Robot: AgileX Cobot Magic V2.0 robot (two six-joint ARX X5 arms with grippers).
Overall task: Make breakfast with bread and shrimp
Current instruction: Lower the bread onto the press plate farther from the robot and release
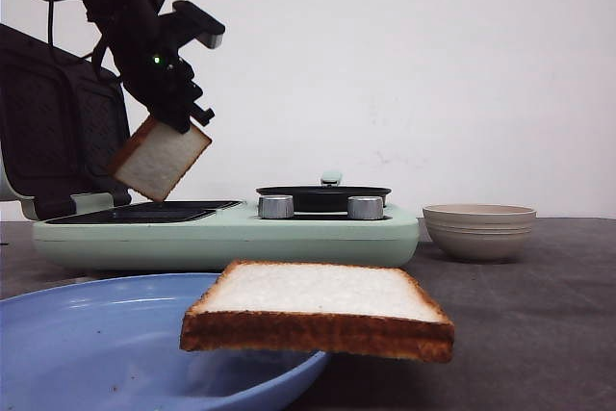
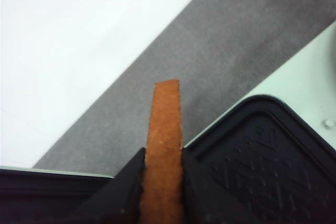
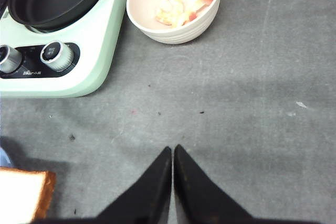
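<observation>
My left gripper (image 1: 181, 115) hangs above the sandwich maker's black grill plate (image 1: 144, 211) and is shut on one bread slice (image 1: 161, 158), which tilts downward. In the left wrist view that slice's brown crust (image 2: 165, 145) shows edge-on between the fingers (image 2: 126, 182). A second bread slice (image 1: 318, 307) lies on the rim of the blue plate (image 1: 87, 344) at the front. Orange-pink shrimp (image 3: 176, 9) lie in the beige bowl (image 3: 173, 30). My right gripper (image 3: 172, 153) is shut and empty over bare grey table.
A mint-green cooker (image 1: 231, 233) carries a grill plate, an upright open lid (image 1: 58, 132), two knobs (image 1: 276, 206) and a black pan (image 1: 322, 197). The beige bowl (image 1: 478, 230) stands to its right. Grey table (image 1: 539, 324) spreads on the right.
</observation>
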